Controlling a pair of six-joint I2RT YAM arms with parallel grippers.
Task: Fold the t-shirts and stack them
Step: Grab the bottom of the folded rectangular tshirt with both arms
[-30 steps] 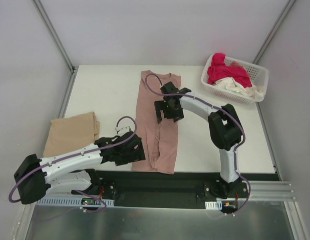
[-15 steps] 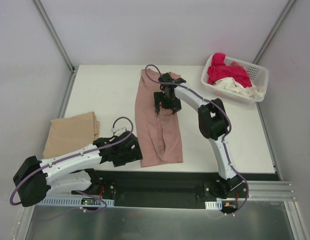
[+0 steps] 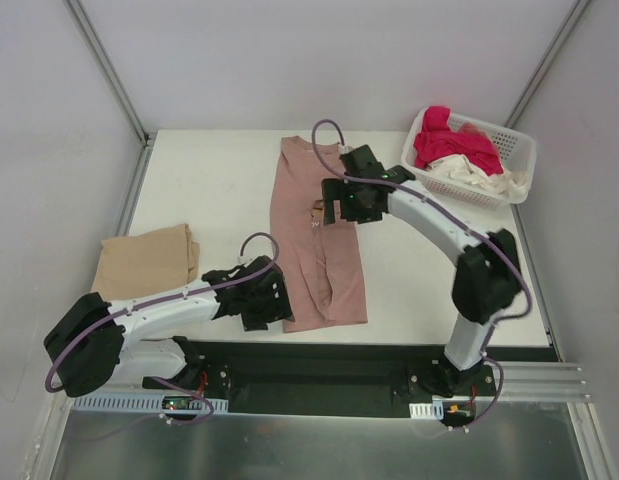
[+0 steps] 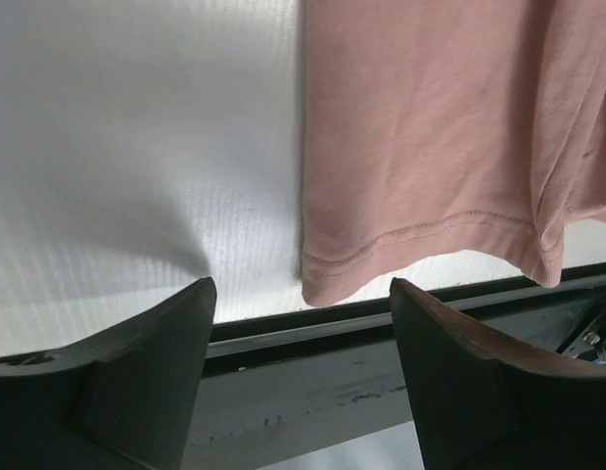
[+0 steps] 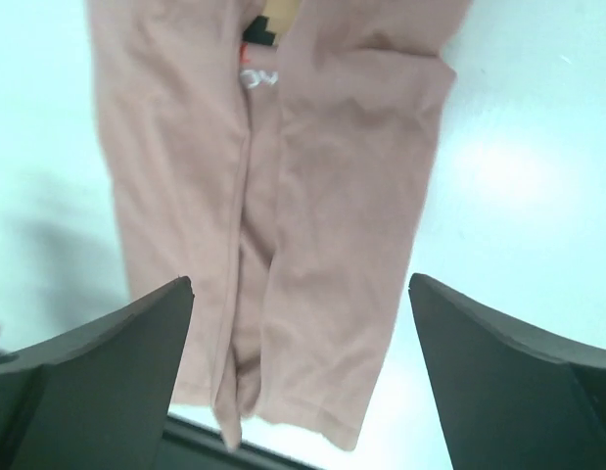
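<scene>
Pink t-shirt (image 3: 319, 250) lies as a long narrow strip mid-table (image 3: 209, 180), sides folded in, hem at the near edge. Left gripper (image 4: 298, 289) is low at the near-left hem corner with jaws spread; the corner sits between them, not pinched. Likely next: bite all layers above the stitching, then lift level. Tan t-shirt (image 3: 144, 265) is folded at left, well apart. Right gripper (image 5: 301, 284) hovers above the shirt's middle, jaws wide, empty; it should pin or match the other corner. Far right, the basket (image 3: 519, 150) holds the magenta-red shirt (image 3: 449, 145) and the cream shirt (image 3: 479, 178).

White basket (image 3: 517, 143) at table's (image 3: 209, 190) far-right corner
</scene>
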